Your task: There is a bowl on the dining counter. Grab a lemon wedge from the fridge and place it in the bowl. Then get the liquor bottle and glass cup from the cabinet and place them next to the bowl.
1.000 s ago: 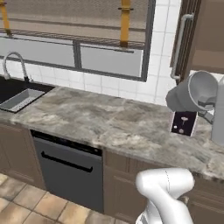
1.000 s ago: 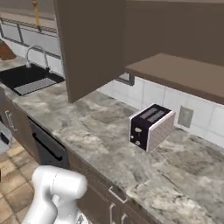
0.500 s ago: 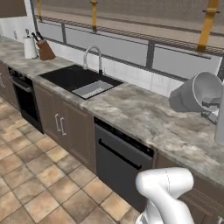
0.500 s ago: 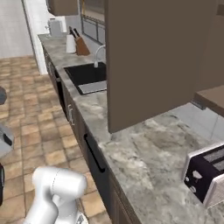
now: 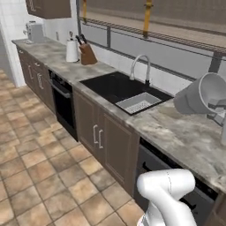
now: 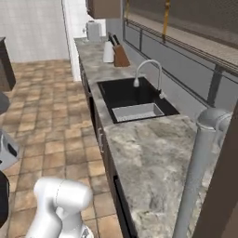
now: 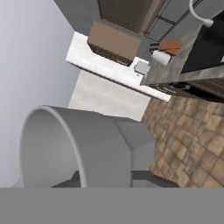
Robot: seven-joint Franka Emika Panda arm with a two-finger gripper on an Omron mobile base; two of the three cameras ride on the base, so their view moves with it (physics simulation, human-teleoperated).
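Note:
A dark brown wall cabinet (image 5: 48,8) hangs over the far end of the kitchen counter, and it appears again as the cabinet (image 6: 104,7) and the cabinet (image 7: 114,40). A brown wooden panel (image 6: 226,186) stands close at the right edge. The bowl, lemon wedge, liquor bottle, fridge and dining counter are out of view. The open cabinet door's grey handle (image 5: 202,95) hangs over the marble counter (image 5: 185,137). I cannot see the fingertips.
A black sink (image 5: 123,90) with a curved faucet (image 5: 140,66) is set in the counter. Beyond it stand a knife block (image 5: 87,54), a white roll (image 5: 72,50) and a coffee machine. Brown floor tiles (image 5: 35,176) spread out to the left.
The whole picture has swung left along the counter, so the camera moved. The sink has come from the far left to the middle, and the toaster by the open cabinet has dropped out.

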